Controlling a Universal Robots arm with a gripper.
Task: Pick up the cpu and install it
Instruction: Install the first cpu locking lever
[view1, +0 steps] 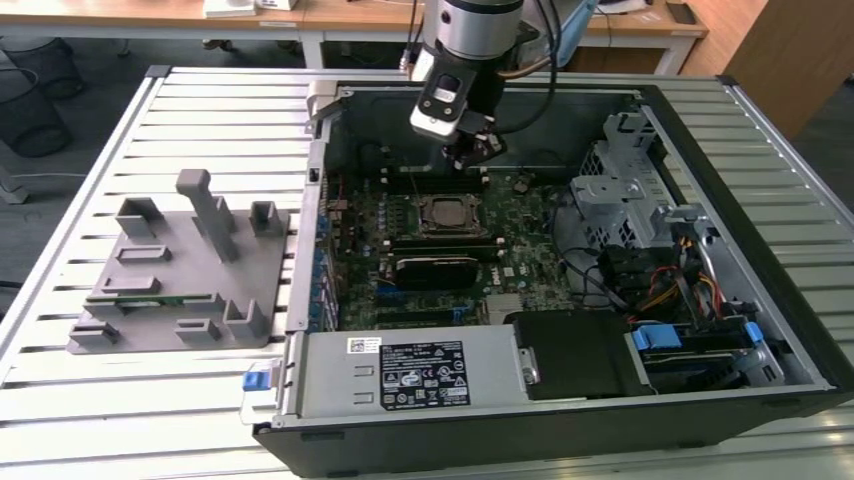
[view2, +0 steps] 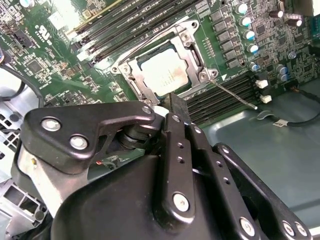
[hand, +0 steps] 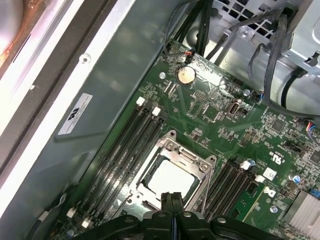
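The cpu (view1: 445, 212) lies flat in the motherboard's square metal socket frame (view1: 445, 196), silvery top up. Both wrist views show it inside the frame: cpu (view2: 167, 72), cpu (hand: 172, 180). My gripper (view1: 469, 158) hangs inside the open computer case, just above the memory slots on the far side of the socket and apart from the chip. In both wrist views its two black fingers (hand: 168, 202) press together with nothing between them, the tips (view2: 175, 102) close over the socket's edge.
A grey plastic fixture (view1: 187, 270) holding a green memory stick (view1: 154, 298) stands on the slatted table at the exterior view's left. Inside the case (view1: 694, 180) are a black heatsink block (view1: 434, 268), drive cages, cables and the power supply (view1: 407, 375).
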